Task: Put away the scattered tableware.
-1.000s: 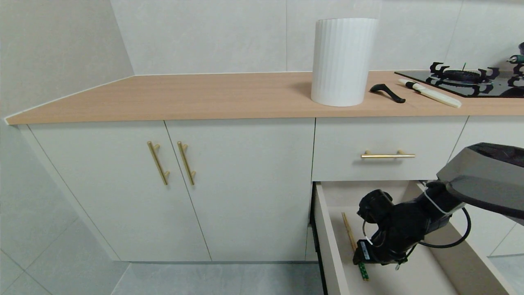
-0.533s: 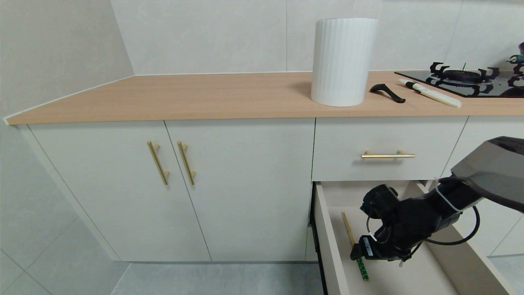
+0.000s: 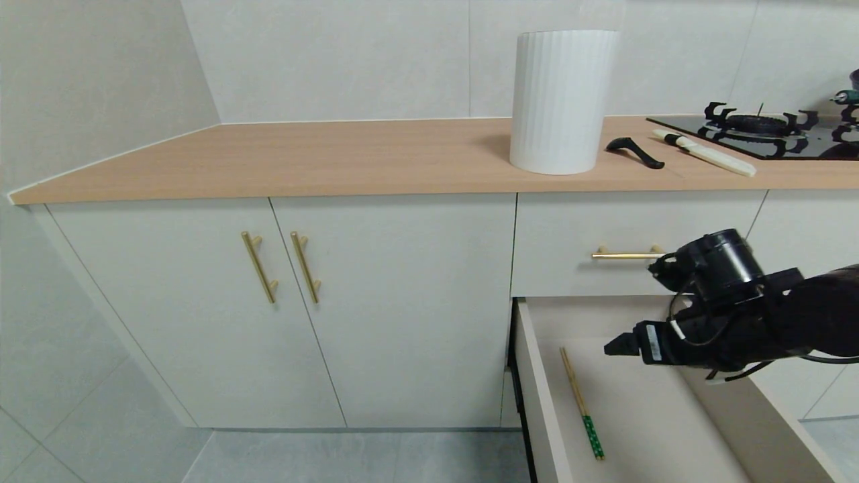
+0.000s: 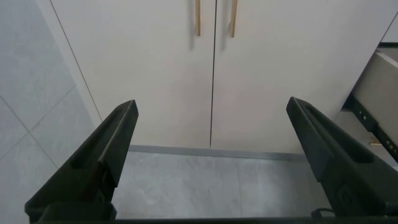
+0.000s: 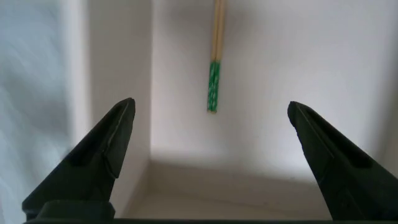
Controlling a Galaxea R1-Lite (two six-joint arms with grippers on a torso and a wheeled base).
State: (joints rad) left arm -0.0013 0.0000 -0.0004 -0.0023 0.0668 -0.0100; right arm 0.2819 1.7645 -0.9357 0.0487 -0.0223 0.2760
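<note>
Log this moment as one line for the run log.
right gripper open above open drawer | chopsticks lying loose in drawer | left gripper open, facing cabinet doors | knife on counter, not yet stowed

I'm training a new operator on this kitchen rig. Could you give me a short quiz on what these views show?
1. True or false: the right pincer is gripping the chopsticks.
2. Where do the chopsticks lie? A: on the worktop. B: in the open drawer. C: on the floor.
3. Fill in: the patterned end of the chopsticks is ____.
Key: 1 false, it is open and empty, above the drawer; 2 B; 3 green.
</note>
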